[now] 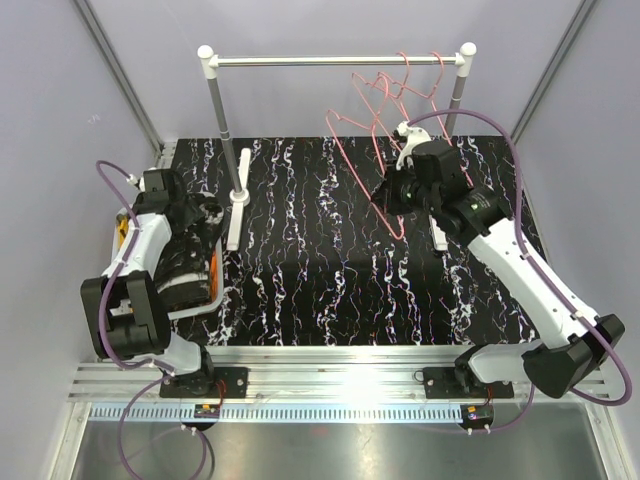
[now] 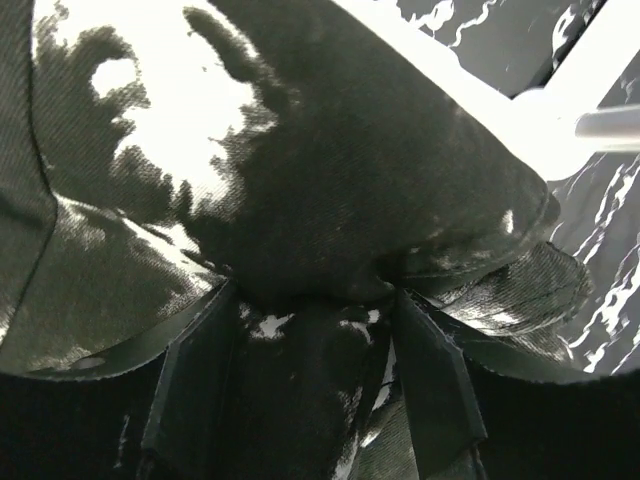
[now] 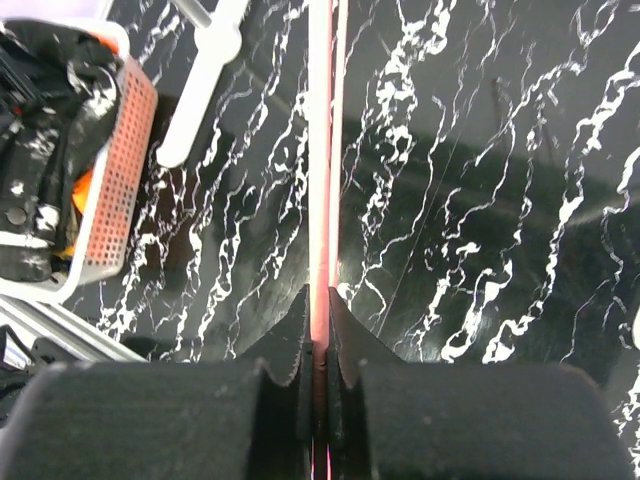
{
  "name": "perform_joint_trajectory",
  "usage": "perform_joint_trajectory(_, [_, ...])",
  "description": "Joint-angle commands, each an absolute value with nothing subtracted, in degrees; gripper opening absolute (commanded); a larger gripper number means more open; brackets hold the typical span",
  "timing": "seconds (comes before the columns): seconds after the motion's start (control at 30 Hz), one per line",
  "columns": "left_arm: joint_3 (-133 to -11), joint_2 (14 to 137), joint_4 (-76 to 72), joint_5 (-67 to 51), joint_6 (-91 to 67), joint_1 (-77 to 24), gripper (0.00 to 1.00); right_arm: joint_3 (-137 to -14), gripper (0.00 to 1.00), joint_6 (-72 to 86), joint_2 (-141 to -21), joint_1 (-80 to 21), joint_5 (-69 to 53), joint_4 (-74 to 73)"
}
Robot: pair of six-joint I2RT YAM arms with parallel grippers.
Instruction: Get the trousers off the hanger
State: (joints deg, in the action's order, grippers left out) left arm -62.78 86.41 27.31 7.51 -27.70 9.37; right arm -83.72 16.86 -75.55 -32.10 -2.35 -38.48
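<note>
Right hand [image 3: 319,302] clamped on pink hanger [image 3: 320,150]; left hand [image 2: 312,300] seemingly pinching black trousers [image 2: 330,180]

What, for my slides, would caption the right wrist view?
Right gripper shut on a thin pink wire hanger above the black white-veined marble tabletop.

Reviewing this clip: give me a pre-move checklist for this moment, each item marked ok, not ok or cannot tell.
1. The right end effector is shut on the pink hanger: ok.
2. Held hanger is bare: ok, only wire in the top view.
3. Held hanger is hooked on the rail: cannot tell.
4. Dark trousers lie between the fingers of the left end effector: ok.
5. Left end effector is clamped on them: cannot tell.
6. Trousers are fully inside the basket: cannot tell.
</note>
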Motion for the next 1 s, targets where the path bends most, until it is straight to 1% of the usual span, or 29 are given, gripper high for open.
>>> perform_joint_trajectory(0.0, [-56.2,91.3,29.5,7.6,-34.7,8.9,0.63,-88.4,0.0,15.7,-75.5,-32.0,0.3,-38.0])
perform_joint_trajectory(0.07, [-55.5,89.7,28.9,8.6,-35.9,8.8,0.65,-88.8,0.0,16.2,-76.1,-32.0,0.3,-37.8])
perform_joint_trajectory(0.1, [-54.9,86.8,29.0,9.7,-36.2,8.9,0.66,-89.4,0.0,16.0,-76.4,-32.0,0.3,-37.9])
perform_joint_trajectory(0.13, [-54.9,85.2,29.4,12.6,-36.3,9.0,0.67,-89.7,0.0,15.7,-76.6,-32.0,0.3,-38.4])
perform_joint_trajectory(0.17, [-55.0,83.8,29.7,13.6,-36.2,9.1,0.71,-90.0,0.0,15.4,-77.1,-32.0,0.4,-38.6])
perform_joint_trajectory(0.2, [-55.8,80.8,31.3,14.4,-36.2,9.5,0.79,-90.7,0.0,15.1,-77.4,-32.0,1.6,-38.8])
perform_joint_trajectory(0.23, [-56.1,79.2,31.6,14.7,-35.9,10.2,0.83,-91.1,0.0,14.5,-77.7,-32.0,2.3,-39.2])
perform_joint_trajectory(0.27, [-56.4,77.3,31.9,13.9,-35.3,10.7,0.86,-91.5,0.0,14.2,-78.6,-32.0,3.2,-39.7])
perform_joint_trajectory(0.3, [-56.9,75.7,32.9,13.4,-34.8,11.2,0.94,-92.4,0.0,14.0,-78.9,-32.0,4.6,-40.0])
perform_joint_trajectory(0.33, [-58.2,72.2,33.4,12.4,-33.3,11.9,0.98,-92.9,0.0,13.9,-79.3,-32.0,5.3,-40.3])
perform_joint_trajectory(0.6, [-68.1,56.9,43.8,10.6,-22.9,12.2,0.99,-99.8,0.0,13.1,-85.3,-31.9,10.1,-40.7])
perform_joint_trajectory(0.63, [-69.3,53.5,44.6,9.2,-22.1,12.1,0.99,-100.9,0.0,12.8,-87.0,-31.9,10.3,-40.7])
perform_joint_trajectory(0.77, [-70.0,44.9,47.7,6.5,-19.1,12.2,0.99,-106.2,0.0,12.1,-90.8,-31.6,11.2,-40.1])
perform_joint_trajectory(0.97, [-69.6,36.5,52.6,1.2,-17.1,12.0,0.99,-112.4,0.0,13.2,-97.5,-29.5,9.2,-41.9])
